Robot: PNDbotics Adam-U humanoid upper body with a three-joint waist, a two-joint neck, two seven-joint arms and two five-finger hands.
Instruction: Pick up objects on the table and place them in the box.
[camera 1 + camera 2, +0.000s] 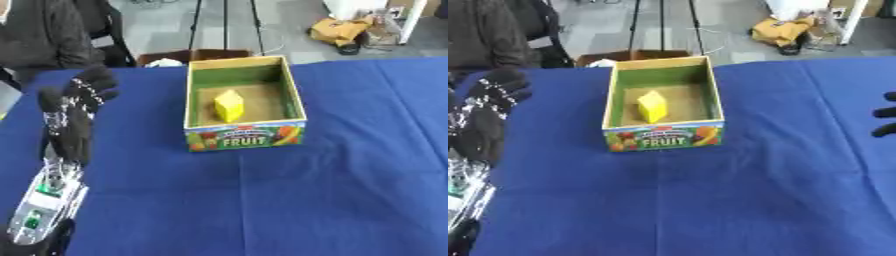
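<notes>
Yellow block (229,105) lies tilted in the box (290,95) — already delivered. Your left hand (74,117) hangs raised, fingers relaxed, holding nothing; right hand (885,121) at the edge — grip unreadable.

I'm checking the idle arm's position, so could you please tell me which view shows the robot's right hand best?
The right eye view: the right hand shows there only as dark fingertips at the picture's right edge, above the blue tablecloth. The left eye view shows nothing of it, so whether it is open or shut cannot be told.
</notes>
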